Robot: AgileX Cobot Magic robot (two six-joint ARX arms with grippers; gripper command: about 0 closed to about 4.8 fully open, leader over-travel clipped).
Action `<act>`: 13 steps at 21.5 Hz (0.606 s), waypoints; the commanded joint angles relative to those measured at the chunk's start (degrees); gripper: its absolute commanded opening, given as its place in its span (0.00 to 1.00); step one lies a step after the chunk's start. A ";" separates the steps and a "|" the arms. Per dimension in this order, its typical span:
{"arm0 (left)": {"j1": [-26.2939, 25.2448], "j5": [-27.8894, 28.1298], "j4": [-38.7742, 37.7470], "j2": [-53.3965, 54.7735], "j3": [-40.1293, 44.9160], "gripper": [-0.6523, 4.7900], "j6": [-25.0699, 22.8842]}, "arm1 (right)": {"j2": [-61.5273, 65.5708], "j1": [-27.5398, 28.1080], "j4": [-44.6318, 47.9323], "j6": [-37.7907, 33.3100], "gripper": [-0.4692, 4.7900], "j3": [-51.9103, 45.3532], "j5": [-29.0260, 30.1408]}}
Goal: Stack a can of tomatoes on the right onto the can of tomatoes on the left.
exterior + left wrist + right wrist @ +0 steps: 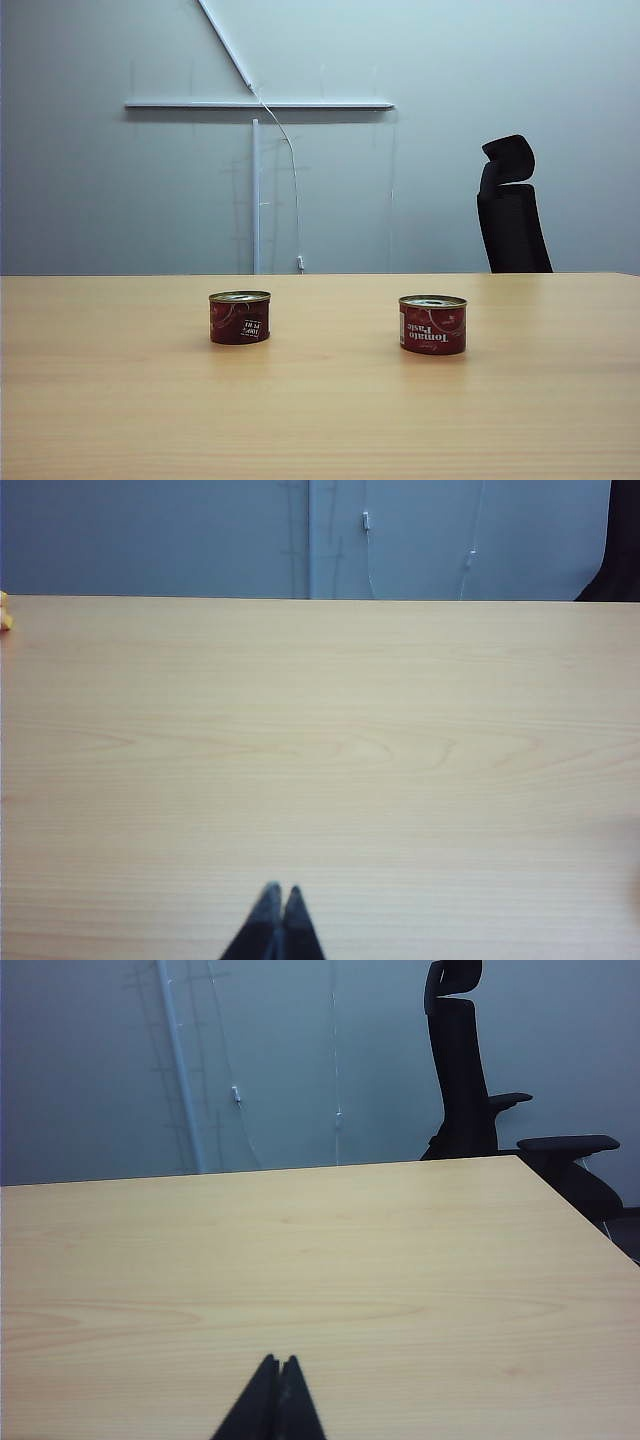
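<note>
Two short red tomato cans stand upright on the wooden table (320, 420) in the exterior view, well apart. The left can (240, 317) sits left of centre and the right can (433, 324), labelled "Tomato Paste", right of centre. Neither arm shows in the exterior view. In the left wrist view my left gripper (279, 890) is shut, its black fingertips together over bare table with nothing between them. My right gripper (280, 1361) is likewise shut and empty in the right wrist view. No can appears in either wrist view.
A black office chair (511, 208) stands behind the table's far right edge, also seen as the chair (465, 1070) in the right wrist view. A grey wall with white rails and a cable lies behind. A small yellow object (5, 613) sits at the table's far edge.
</note>
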State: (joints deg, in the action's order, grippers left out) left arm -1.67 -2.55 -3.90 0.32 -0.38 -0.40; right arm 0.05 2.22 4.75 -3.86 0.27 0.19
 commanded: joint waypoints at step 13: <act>15.32 -0.04 -2.78 0.04 -0.11 0.11 0.00 | -0.07 -0.09 1.09 -15.06 0.08 -0.24 8.33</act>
State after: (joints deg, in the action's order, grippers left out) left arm 11.49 -2.37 -6.68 0.32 -0.38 -0.40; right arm 0.05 2.20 4.80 -16.78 0.30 4.91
